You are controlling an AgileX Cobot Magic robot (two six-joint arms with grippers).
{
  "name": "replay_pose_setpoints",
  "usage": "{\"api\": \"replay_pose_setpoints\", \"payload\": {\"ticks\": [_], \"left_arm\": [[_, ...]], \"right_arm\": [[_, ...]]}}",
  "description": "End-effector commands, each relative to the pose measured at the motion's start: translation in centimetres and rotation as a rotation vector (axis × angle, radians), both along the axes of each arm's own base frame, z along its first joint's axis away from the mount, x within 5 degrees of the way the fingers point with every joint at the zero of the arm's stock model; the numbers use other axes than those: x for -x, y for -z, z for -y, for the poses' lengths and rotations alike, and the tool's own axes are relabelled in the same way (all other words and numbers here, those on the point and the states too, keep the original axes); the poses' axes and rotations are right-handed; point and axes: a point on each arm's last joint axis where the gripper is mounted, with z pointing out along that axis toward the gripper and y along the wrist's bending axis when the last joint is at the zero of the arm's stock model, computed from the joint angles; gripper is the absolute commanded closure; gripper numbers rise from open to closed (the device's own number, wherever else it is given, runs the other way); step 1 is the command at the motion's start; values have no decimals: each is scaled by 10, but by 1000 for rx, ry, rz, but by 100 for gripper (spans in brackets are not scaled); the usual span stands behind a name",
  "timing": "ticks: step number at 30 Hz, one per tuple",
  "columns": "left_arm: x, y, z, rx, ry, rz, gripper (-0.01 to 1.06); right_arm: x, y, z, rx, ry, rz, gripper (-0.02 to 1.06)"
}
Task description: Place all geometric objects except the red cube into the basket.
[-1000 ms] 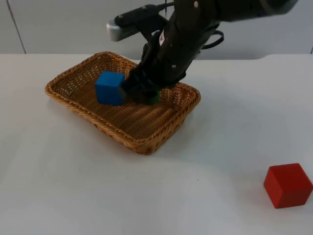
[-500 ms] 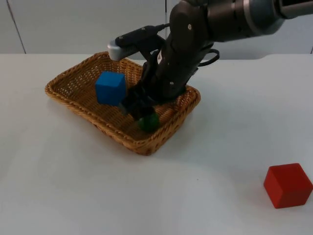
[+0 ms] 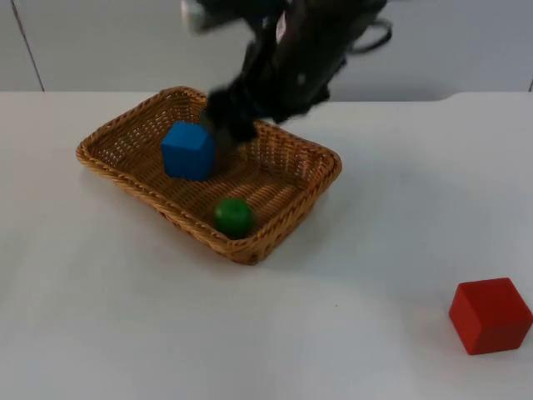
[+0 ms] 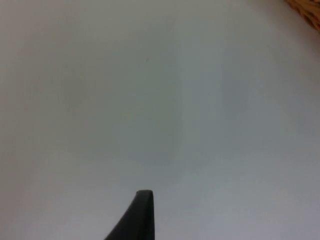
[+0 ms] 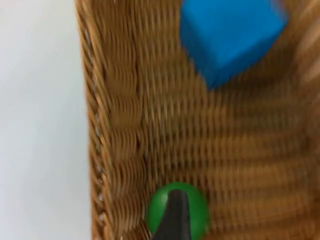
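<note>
While the right pincer point(image 3: 223, 121) hangs blurry over the basket point(image 3: 308, 150), can't tell its jaws, ball point(image 3: 234, 217) and blue cube point(image 3: 188, 150) sit inside; red cube point(image 3: 490, 316) well apart on the counter point(image 3: 100, 317).

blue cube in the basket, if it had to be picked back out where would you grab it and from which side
Probably from straight above, fingers on two opposite upright faces of the blue cube. It sits in the basket, whose raised woven wall blocks a sideways approach. The flat faces suit the pads; the green ball lies apart, out of the way.
</note>
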Motion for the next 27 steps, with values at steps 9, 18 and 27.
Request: {"api": "replay_pose_setpoints", "payload": {"ticks": [9, 18, 27], "left_arm": [[1, -1, 0, 4, -6, 12, 0], [3, -3, 1, 13, -8, 21, 0], [26, -31, 5, 14, 18, 139, 0]], "right_arm": [[43, -126, 33, -97, -9, 119, 35], [70, -166, 56, -141, 10, 142, 35], [111, -180, 90, -194, 11, 197, 35]]}}
